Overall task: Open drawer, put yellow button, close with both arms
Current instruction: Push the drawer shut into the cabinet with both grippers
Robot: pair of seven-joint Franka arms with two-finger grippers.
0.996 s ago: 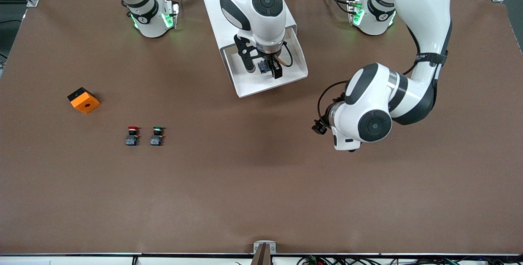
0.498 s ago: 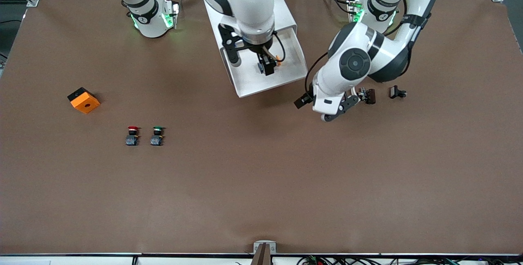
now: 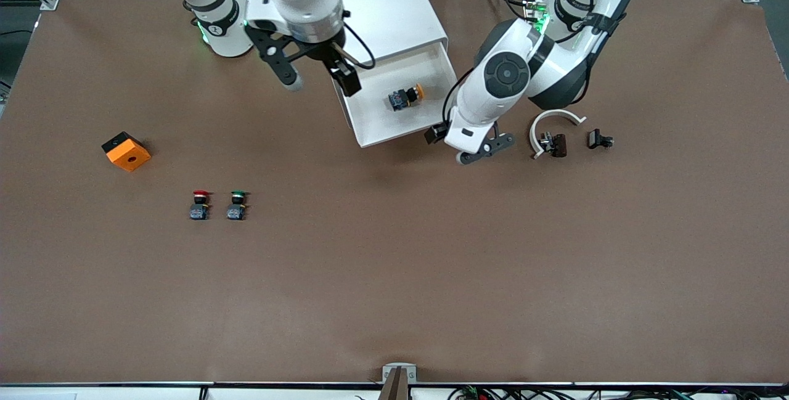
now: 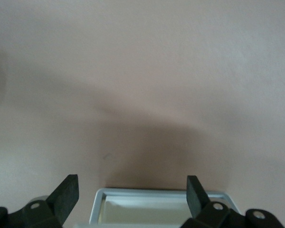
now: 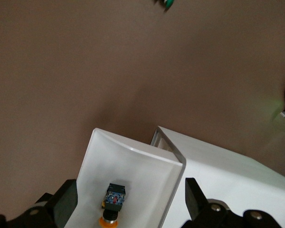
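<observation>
The drawer [image 3: 404,101] is open with the yellow button [image 3: 405,97] inside; left gripper [image 3: 476,152], fingers apart, sits just beside its front; right gripper [image 3: 320,81] likewise apart.

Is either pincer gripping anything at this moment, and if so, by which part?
Nothing is held. The right pincer and left pincer are both open and empty; the yellow button lies loose in the open drawer.

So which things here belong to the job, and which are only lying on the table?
Job:
- drawer, pulled open
- yellow button, lying in it
- left gripper, open
- right gripper, open

Lying about:
- red button
- green button
- orange block
- white clip
</observation>
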